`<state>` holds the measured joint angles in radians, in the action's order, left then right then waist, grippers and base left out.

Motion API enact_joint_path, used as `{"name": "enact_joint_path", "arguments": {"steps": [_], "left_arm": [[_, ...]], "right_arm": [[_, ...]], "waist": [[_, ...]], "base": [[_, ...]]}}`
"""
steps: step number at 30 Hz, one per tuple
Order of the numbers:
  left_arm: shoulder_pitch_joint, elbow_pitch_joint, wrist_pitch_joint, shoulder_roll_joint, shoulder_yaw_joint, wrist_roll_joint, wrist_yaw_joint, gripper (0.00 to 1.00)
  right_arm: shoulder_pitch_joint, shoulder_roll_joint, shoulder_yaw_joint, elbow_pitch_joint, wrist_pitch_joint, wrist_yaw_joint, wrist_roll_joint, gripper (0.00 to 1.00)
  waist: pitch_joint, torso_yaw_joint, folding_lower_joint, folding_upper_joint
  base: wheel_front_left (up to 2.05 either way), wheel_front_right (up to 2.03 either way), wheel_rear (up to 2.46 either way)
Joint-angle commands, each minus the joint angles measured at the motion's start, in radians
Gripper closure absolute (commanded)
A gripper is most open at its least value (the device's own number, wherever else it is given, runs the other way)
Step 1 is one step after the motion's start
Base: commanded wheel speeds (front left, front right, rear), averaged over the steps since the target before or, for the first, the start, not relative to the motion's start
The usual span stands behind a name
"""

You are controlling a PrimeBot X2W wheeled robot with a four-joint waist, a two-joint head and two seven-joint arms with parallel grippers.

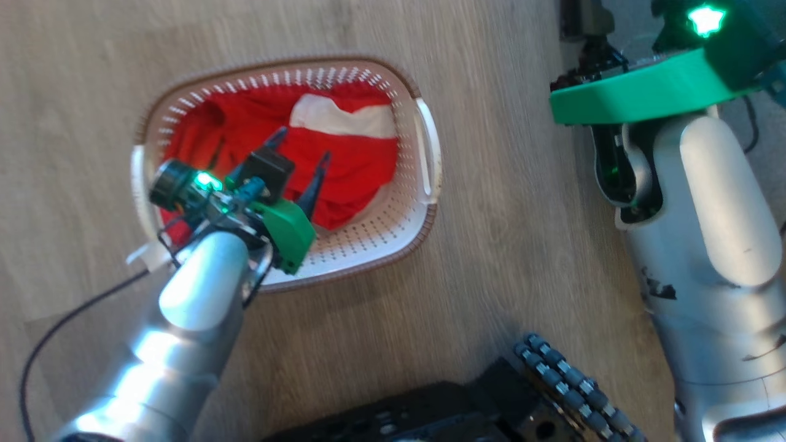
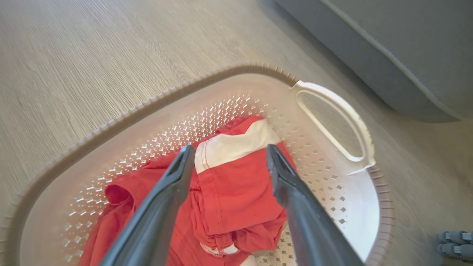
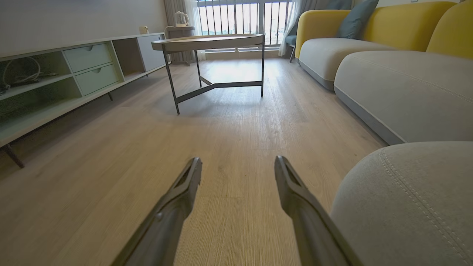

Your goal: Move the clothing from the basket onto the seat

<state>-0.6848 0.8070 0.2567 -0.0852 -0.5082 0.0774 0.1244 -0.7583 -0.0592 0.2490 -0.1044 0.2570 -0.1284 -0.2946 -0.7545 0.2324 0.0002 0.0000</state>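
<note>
Our left gripper point(image 2: 229, 147) hovers parted over red clothing point(image 2: 236, 195) in the basket point(image 2: 92, 159); our right gripper point(image 3: 237, 160) gapes beside the seat point(image 3: 406, 203).

The left arm point(image 1: 184, 307) hides the basket's point(image 1: 393, 227) near-left corner, and the left wrist view's edge cuts off the seat point(image 2: 406, 44).

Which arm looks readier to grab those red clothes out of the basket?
The left arm. Its jaws hang open directly over the red clothing in the basket, the white panel between them. The right arm, jaws also open, points along the wooden floor beside the grey seat, away from the basket.
</note>
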Motion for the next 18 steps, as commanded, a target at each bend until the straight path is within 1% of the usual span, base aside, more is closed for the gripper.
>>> {"name": "enact_joint_path", "arguments": {"steps": [1, 7, 8, 12, 16, 18], "left_arm": [[-0.023, 0.009, 0.005, -0.026, 0.013, -0.014, 0.006, 0.0], [-0.112, 0.135, 0.005, -0.036, -0.025, -0.018, 0.006, 0.0], [-0.112, 0.135, 0.005, -0.036, -0.025, -0.018, 0.006, 0.0], [-0.181, 0.26, -0.011, -0.035, -0.047, -0.023, 0.006, 0.0], [-0.242, 0.341, -0.028, -0.044, -0.073, -0.05, -0.003, 0.0], [-0.259, 0.374, -0.033, -0.043, -0.085, -0.059, -0.009, 0.0]], "right_arm": [[-0.009, 0.009, 0.021, 0.048, 0.005, -0.002, -0.015, 0.0], [-0.028, 0.009, 0.028, 0.082, 0.005, -0.002, -0.052, 0.0], [-0.028, 0.009, 0.028, 0.082, 0.005, -0.002, -0.052, 0.0], [-0.023, 0.009, 0.031, 0.094, 0.005, -0.002, -0.076, 0.0], [-0.018, 0.009, 0.034, 0.106, 0.005, -0.002, -0.101, 0.0], [-0.012, 0.009, 0.03, 0.11, 0.005, -0.002, -0.104, 0.0]], "waist": [[-0.071, 0.051, -0.0002, 0.0], [-0.14, 0.095, -0.0002, 0.0], [-0.14, 0.095, -0.0002, 0.0], [-0.176, 0.123, -0.0002, 0.0], [-0.21, 0.151, -0.0002, 0.0], [-0.215, 0.153, -0.0002, 0.0]], "base": [[0.0, 0.0, 0.0], [0.0, 0.0, 0.0], [0.0, 0.0, 0.0], [0.0, 0.0, 0.0], [0.0, 0.0, 0.0], [0.0, 0.0, 0.0]]}}
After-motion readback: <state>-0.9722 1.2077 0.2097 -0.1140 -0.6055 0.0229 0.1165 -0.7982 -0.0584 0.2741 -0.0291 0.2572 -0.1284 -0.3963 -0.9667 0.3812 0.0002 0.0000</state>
